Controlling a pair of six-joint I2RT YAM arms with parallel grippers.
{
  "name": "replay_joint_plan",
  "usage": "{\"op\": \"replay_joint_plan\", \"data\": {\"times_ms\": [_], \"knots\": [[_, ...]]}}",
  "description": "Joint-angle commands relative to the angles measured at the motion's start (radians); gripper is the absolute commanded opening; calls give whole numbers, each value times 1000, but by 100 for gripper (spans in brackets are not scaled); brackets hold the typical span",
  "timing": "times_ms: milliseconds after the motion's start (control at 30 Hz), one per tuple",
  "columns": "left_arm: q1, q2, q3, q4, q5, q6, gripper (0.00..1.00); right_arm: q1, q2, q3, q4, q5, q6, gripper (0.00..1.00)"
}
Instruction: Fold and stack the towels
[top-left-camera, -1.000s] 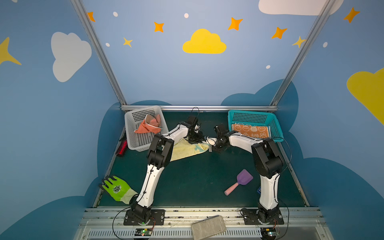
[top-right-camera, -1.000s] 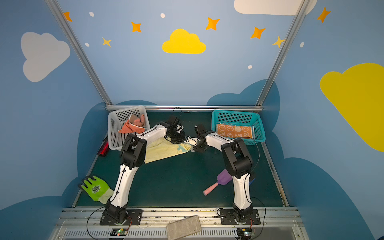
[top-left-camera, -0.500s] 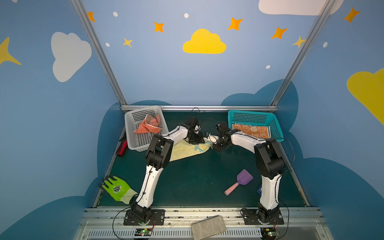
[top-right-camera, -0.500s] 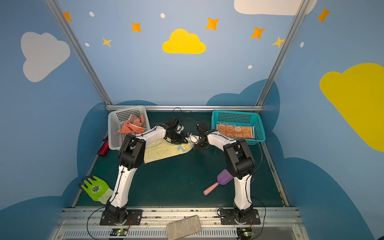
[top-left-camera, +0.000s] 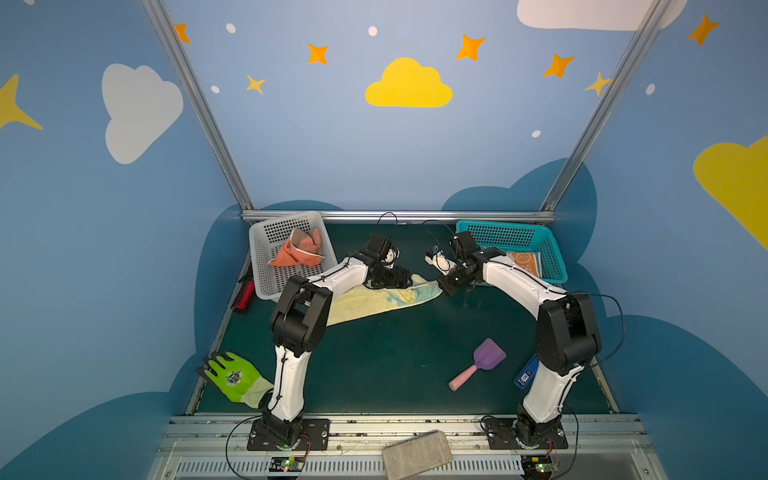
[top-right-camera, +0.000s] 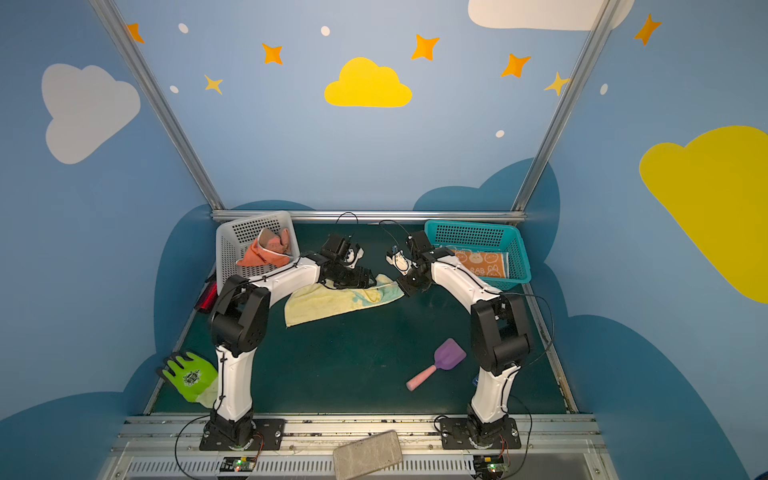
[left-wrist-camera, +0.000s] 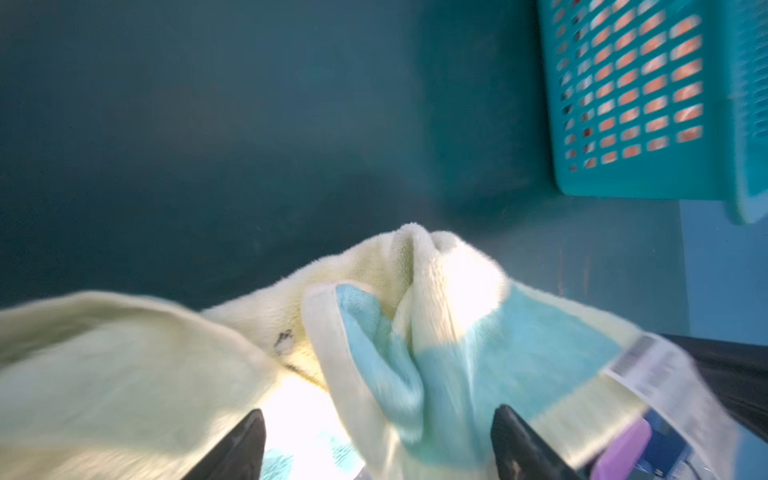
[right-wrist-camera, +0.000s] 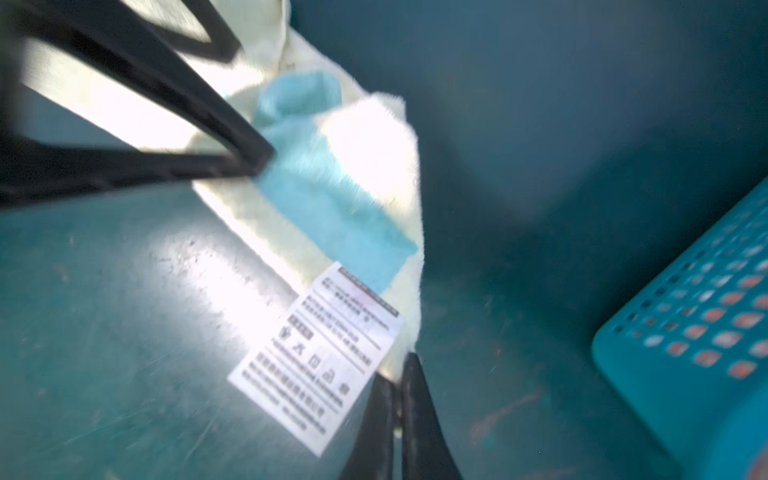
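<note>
While the right pincer (right-wrist-camera: 395, 368) is clenched on the very corner of the striped towel (top-left-camera: 374, 301), right beside the care label (right-wrist-camera: 320, 353), the left pincer (left-wrist-camera: 378, 415) stands released. Its fingers are wide apart, and a bunched yellow-blue ridge of cloth sits loose between them, not pinched. The rest of the towel runs from under the left pincer toward that arm's elbow. It lies flat on the green mat (top-left-camera: 395, 353), skewed, and rumpled at the pincer end.

Risks, as judged from here:
- The right grip looks like a thin sliver at the fingertips. A firm pull could slip the corner out, or leave only the label edge held.
- With a one-point hold, pulling from the right pincer alone likely drags or twists the whole cloth instead of squaring it, so the fold comes out crooked.
- The left fingers straddle the ridge. If that pincer rises or slides, a fingertip could catch the terry and pull the bunch along.
- The two pincers are near each other across the same towel end, so a careless reach could knock one into the other.
- The teal basket (top-left-camera: 548, 253) sits close on the right pincer's outer side. A wide swing could hit its wall and shift the folded orange towel (top-right-camera: 482, 264) inside.

The salmon towel (top-left-camera: 297, 253) sits crumpled in the white basket (top-left-camera: 266, 249), behind the left pincer and beside its arm, so plenty of the task looks undone.
</note>
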Motion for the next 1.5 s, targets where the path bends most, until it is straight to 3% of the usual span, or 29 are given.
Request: {"op": "replay_joint_plan", "data": {"times_ms": [0,133,333,567,800,933,1133,1467], "knots": [[-9,-98,-78,125,-115,116,85,4,-66,-3,-86,41,100,0],[-20,-170,-157,182,-156,231,84,0,-105,-29,-112,112,146,0],[-55,-179,-137,118,-238,403,83,0,-167,-175,-59,155,187,0],[-116,-172,-183,130,-343,746,82,-4,-169,-232,-26,171,191,0],[-123,-236,-368,354,-264,1014,82,-12,-151,-213,-19,149,182,0],[-125,-232,-418,437,-233,1074,82,-16,-156,-211,-14,144,184,0],[-138,-195,-449,593,-227,1051,82,-17,-178,-221,-17,147,180,0],[-165,-124,-427,625,-250,1074,81,-19,-207,-236,-8,141,176,0]]}}
